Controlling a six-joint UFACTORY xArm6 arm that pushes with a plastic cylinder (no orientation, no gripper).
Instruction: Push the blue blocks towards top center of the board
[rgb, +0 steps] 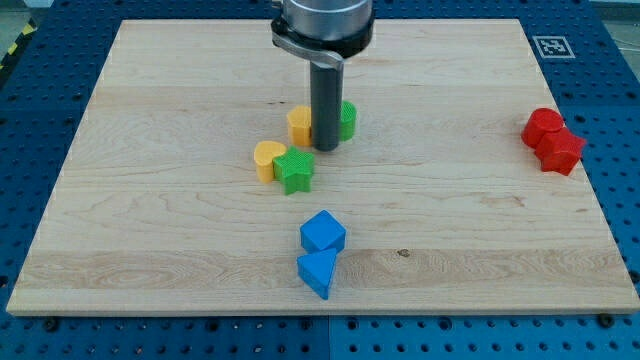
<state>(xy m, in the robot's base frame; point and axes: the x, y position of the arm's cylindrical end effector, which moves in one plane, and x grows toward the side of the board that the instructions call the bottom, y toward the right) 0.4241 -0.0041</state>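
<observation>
Handless rod, so no hand state to tell, and my tip (325, 149) sits well above the blue cube (323, 231) and blue wedge (318, 272), between yellow block (299, 125) and green block (346, 119): swing below the wedge, then push upward.

You get bright, even light from overhead across the whole wooden counter (150, 240), with no glare spots on the wood. Shadows are short and soft, tucked close under each block, as under the blue cube (322, 232). Focus is sharp enough to show wood grain. The frame's edges show little distortion.
</observation>
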